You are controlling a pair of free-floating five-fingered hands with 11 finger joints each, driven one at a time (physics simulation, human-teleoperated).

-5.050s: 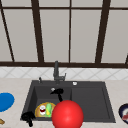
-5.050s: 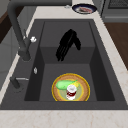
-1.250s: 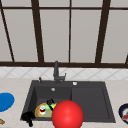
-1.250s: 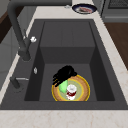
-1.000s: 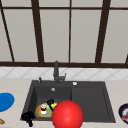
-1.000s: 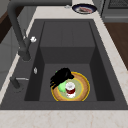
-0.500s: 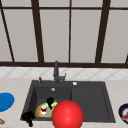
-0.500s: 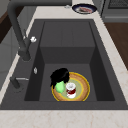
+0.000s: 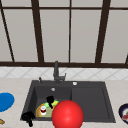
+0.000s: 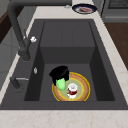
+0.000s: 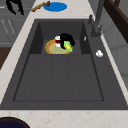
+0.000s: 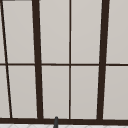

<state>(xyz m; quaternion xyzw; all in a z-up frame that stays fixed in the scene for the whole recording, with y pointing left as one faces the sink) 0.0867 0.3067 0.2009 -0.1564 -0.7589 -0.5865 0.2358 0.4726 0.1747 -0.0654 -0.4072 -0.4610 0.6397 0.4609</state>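
A yellow-rimmed plate point(image 10: 82, 93) lies in the sink's left basin point(image 9: 32, 100). On it stand a small white and red jar point(image 10: 72, 90) and a green and yellow object point(image 10: 60, 84). My right hand point(image 10: 59, 72) sits on top of the green object with its fingers curled down round it; it also shows in the front view point(image 9: 50, 100) and the right side view point(image 11: 65, 38). My left hand point(image 9: 28, 117) hangs idle before the sink's front left corner, fingers relaxed, also seen as the left hand point(image 11: 15, 6). A big red ball point(image 9: 67, 115) fills the front foreground.
A dark faucet point(image 9: 56, 71) stands behind the basin. The drainboard point(image 9: 88, 100) forms the sink's right half. A blue plate point(image 9: 5, 101) and a wooden-handled tool point(image 11: 40, 6) lie on the left counter, a dark bowl point(image 10: 84, 8) on the right counter.
My right hand has come down from the middle of the basin onto the plate and settled over the green object. The left hand has not moved.
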